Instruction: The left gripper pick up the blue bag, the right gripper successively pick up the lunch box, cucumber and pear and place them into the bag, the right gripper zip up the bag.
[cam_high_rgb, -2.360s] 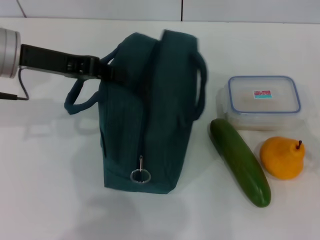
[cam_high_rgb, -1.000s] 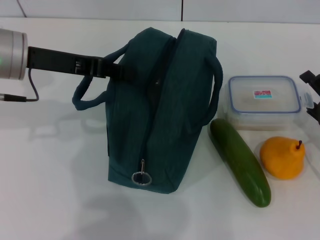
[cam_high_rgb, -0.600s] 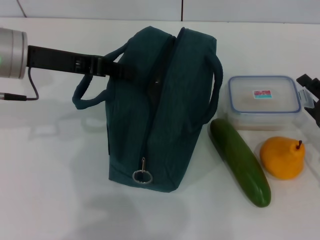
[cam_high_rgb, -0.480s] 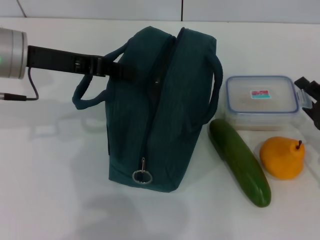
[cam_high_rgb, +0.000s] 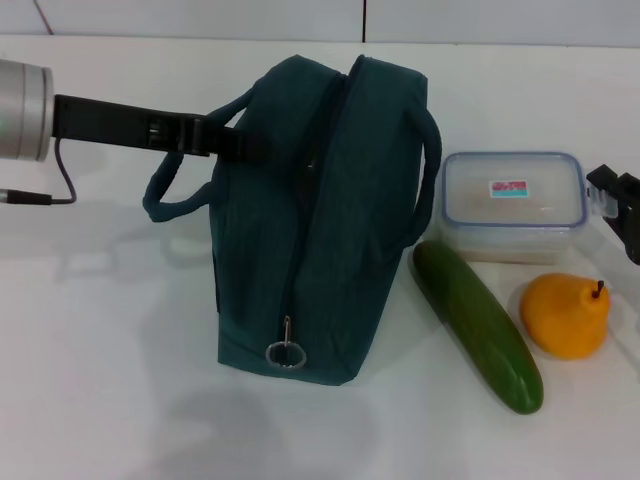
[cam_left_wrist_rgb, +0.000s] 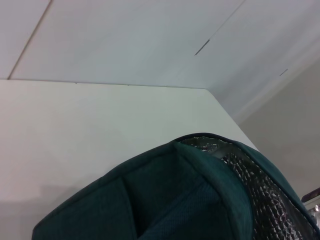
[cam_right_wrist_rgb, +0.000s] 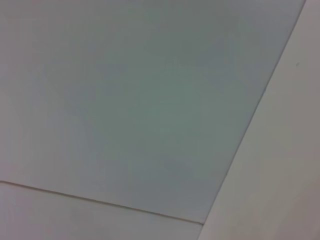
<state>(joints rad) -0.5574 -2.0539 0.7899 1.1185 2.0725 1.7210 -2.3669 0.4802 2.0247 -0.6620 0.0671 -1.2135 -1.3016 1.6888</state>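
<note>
We see a white table (cam_high_rgb: 100, 330) filling almost the whole head view, smooth and evenly lit, with soft grey shadows on it. Along its far edge runs a pale wall (cam_high_rgb: 200, 18) of large panels (thin dark seams divide them). In the left wrist view the table's far corner (cam_left_wrist_rgb: 202, 90) meets those panels, and a beige surface (cam_left_wrist_rgb: 300, 130) stands beyond.

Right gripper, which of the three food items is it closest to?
The lunch box: the right gripper sits beside its edge, while pear and cucumber lie nearer the camera.
</note>
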